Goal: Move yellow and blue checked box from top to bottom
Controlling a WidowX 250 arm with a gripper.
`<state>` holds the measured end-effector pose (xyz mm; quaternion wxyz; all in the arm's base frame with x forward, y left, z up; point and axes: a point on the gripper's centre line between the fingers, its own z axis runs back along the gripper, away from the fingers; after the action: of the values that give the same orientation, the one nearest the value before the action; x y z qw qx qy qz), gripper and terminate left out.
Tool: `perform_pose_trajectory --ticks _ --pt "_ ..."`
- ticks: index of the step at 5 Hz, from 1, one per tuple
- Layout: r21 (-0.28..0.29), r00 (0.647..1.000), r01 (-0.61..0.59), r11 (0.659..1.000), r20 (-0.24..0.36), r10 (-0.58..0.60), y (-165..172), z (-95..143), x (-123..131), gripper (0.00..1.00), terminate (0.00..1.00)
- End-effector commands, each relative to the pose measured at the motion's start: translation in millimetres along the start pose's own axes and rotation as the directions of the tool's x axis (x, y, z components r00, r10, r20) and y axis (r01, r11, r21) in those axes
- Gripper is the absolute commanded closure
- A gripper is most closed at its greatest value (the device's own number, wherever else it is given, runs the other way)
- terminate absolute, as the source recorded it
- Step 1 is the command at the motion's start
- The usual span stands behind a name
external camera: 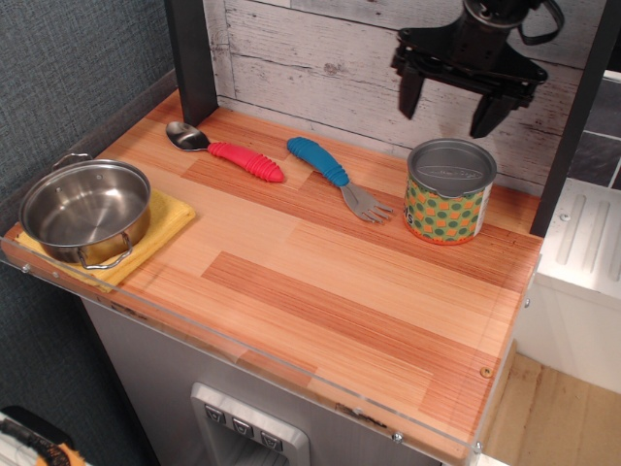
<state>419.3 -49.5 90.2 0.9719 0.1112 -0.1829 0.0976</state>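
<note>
The short round tin can with a grey metal lid and a yellow label with green-blue dots (pixel 449 193) stands at the back right of the wooden tabletop (pixel 320 282). To grab it well, the black tool (pixel 450 107) should come straight down around the can. The tool hangs above it, wide open, holding and touching nothing.

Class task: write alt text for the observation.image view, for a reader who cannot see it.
An open black gripper hangs above a yellow, green-dotted tin at the wooden counter's far right. Left of it lie a blue-handled fork and red-handled spoon; a steel pot sits on a yellow cloth.
</note>
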Motion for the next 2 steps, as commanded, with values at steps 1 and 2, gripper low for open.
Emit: perform_pose_trajectory --ticks 1,2 --pt "-0.08 0.995 0.002 0.997 0.103 0.007 -9.1 5.6 20.1 0.0 0.0" --pt "-0.105 0.993 -0.005 0.994 0.115 0.017 -13.2 2.2 21.6 0.0 0.0"
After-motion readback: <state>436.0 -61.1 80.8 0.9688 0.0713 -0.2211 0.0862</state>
